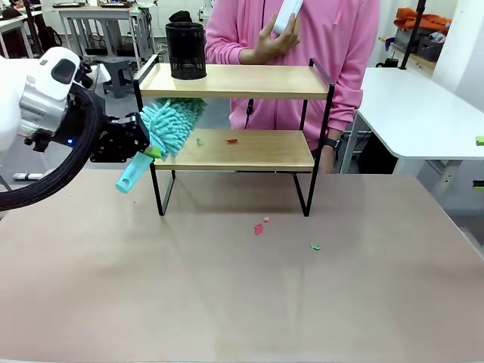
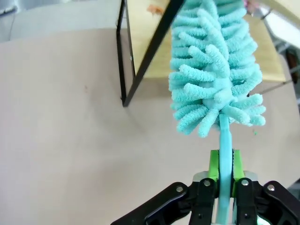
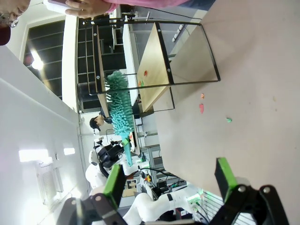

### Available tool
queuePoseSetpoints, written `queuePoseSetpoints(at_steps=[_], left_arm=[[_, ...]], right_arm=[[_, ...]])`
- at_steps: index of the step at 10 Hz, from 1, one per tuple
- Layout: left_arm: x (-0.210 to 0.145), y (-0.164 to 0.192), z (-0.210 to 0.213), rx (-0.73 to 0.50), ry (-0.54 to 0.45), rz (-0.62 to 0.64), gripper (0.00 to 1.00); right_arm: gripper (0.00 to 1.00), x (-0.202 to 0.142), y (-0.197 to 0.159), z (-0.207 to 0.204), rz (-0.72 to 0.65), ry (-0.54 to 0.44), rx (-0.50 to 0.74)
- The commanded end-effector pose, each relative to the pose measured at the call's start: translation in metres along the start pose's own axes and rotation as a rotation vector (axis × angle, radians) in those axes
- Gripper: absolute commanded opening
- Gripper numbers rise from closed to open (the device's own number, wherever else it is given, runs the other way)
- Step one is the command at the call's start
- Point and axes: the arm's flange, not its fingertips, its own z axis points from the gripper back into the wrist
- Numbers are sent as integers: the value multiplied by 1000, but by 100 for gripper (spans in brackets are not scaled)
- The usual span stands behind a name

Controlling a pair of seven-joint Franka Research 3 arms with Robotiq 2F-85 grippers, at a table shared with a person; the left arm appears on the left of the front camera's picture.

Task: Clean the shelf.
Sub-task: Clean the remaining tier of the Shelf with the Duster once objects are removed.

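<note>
At the left, the left fingers (image 1: 153,151) (image 2: 213,165) are clamped together on the thin handle of a teal fluffy duster (image 1: 172,121) (image 2: 215,70) (image 3: 119,105). The handle end sticks out below them toward the surface (image 1: 227,302). The duster's shaggy head rises up and to the right from the fingers and reaches in at the left end of the shelf (image 1: 234,81) (image 2: 140,42) (image 3: 154,56), between its two boards, just under the upper one.

The shelf is a small two-tier rack of two pale wooden boards in a thin black metal frame on four legs. It stands upright on the tan surface, toward the far side and near the middle, just to the right of the left fingers.

A black mesh cup (image 1: 186,51) stands on the left part of the upper board. On the lower board lie a small green scrap (image 1: 200,141) and a red scrap (image 1: 231,141), just right of the duster head. In front of the shelf, on the surface, lie red bits (image 1: 259,228) and a green bit (image 1: 314,246).

Behind the shelf stands a person in a pink top (image 1: 333,45), one hand raised with a white object (image 1: 286,15).

The right fingers (image 3: 114,182) stand wide apart, holding nothing, well away from the shelf.
</note>
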Motion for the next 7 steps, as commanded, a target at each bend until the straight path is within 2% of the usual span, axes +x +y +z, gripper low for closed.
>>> queuePoseSetpoints(at_steps=[1,2,7], left_arm=[[-11,2,-11,26,-38,32,13],[-8,5,-17,51,-19,37,13],[6,11,-49,161,-51,54,13]], right_arm=[[100,1,1,-2,19,-8,18],[100,1,1,-2,19,-8,18],[100,1,1,-2,19,-8,18]])
